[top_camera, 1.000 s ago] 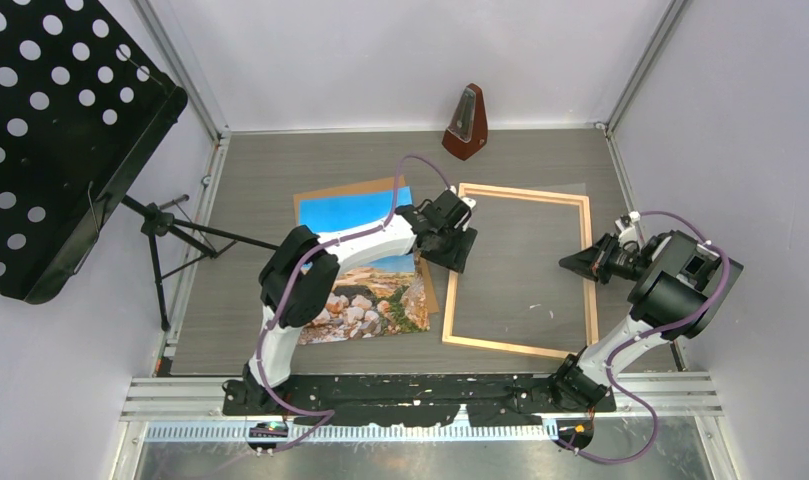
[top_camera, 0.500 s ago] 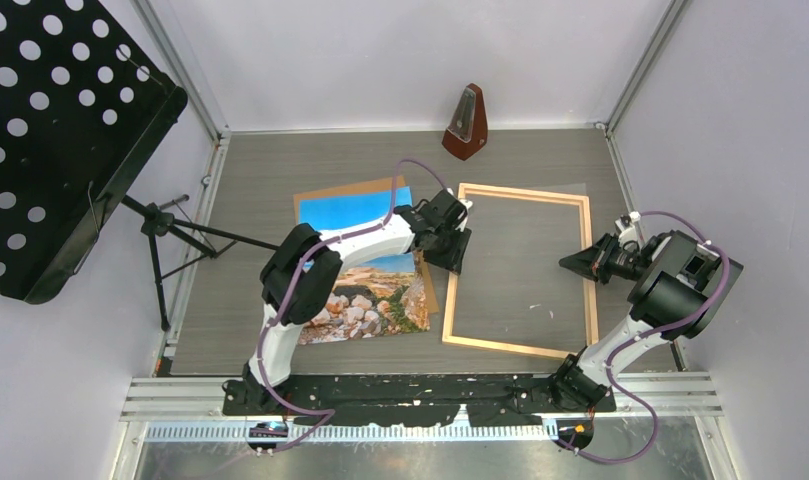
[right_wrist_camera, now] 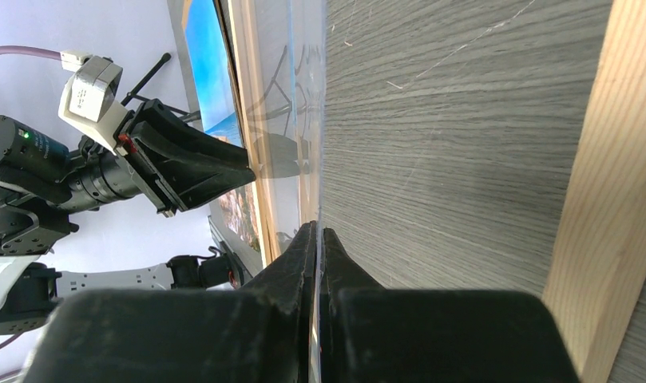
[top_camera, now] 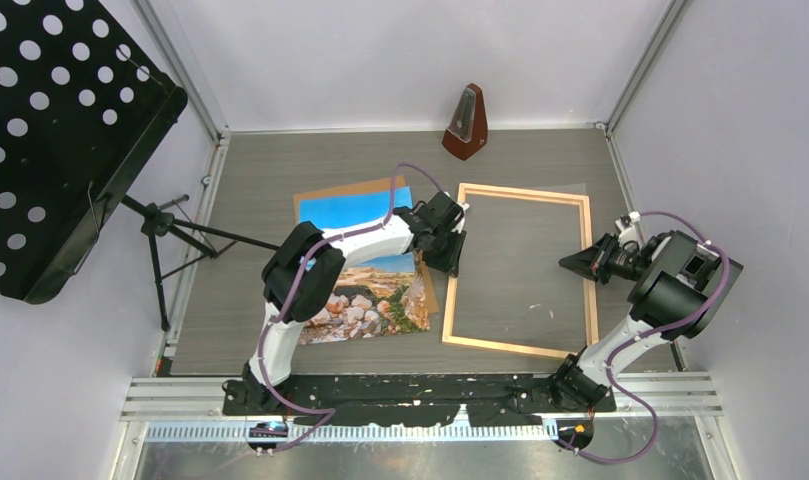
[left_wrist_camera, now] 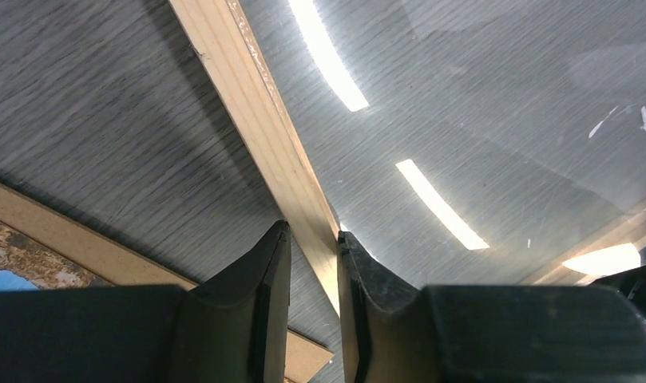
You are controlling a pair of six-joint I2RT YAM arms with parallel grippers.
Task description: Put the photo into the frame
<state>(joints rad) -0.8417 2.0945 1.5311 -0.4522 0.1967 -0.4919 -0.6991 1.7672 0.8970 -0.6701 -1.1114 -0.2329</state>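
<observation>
L gripper, R gripper pinched (tight).

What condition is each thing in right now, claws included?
frame: lying flat, not yet filled.
photo: face up on brown board, outside frame.
clear sheet: over the frame, one edge pinched.
left claw: closed around frame's left rail.
right claw: shut on clear sheet's edge.
metronome: upright.

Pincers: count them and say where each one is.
2. The left pincer pinches the frame's left rail; the right pincer, at the frame's right side, is shut on the clear sheet's edge. None hidden.
</observation>
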